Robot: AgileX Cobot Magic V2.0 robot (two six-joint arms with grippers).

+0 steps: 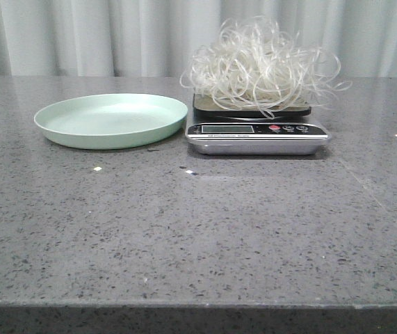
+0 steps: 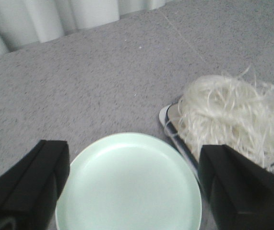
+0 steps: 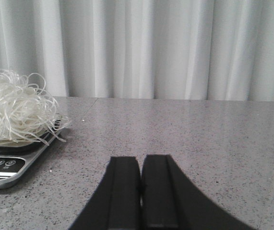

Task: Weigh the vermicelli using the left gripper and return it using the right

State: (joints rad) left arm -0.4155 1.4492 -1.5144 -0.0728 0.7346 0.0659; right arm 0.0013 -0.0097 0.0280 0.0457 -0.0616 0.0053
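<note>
The vermicelli, a fluffy tangle of thin white strands, lies on a silver kitchen scale at the back of the table. It also shows in the left wrist view and the right wrist view. A pale green plate sits empty to the left of the scale. My left gripper is open and empty, high above the plate. My right gripper is shut and empty, low over the table to the right of the scale. Neither gripper shows in the front view.
The table is grey speckled stone with a pale curtain behind it. A few small white crumbs lie in front of the plate and scale.
</note>
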